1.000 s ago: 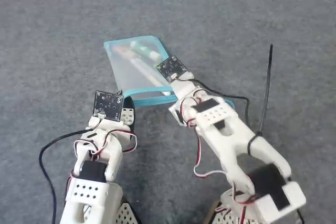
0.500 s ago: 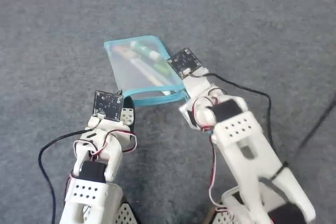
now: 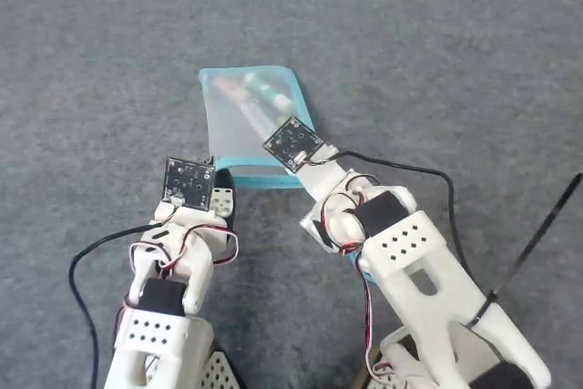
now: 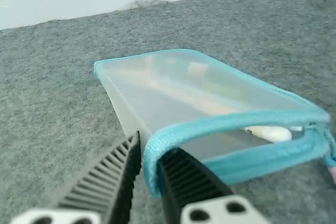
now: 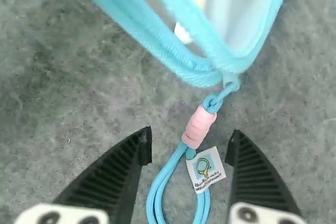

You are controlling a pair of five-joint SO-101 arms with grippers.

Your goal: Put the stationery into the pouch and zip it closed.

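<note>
The pouch [image 3: 241,120] lies flat on the grey table [image 3: 455,88], just ahead of both arms. Its zip edge faces them and its closed end points away. The stationery [image 3: 260,97] inside slants from the far left toward the near right.

The left gripper [image 4: 151,148] has its fingers pinching the teal zip edge at the near left corner. From the left wrist, the mouth arches open over something white inside. The right gripper [image 5: 190,134] has its fingers spread either side of the pull cord [image 5: 173,182], not touching it. The cord carries a pink bead [image 5: 199,124] and a small tag [image 5: 205,169].

From above, the right arm hides that corner, and a black cable [image 3: 401,168] loops beside it.
</note>
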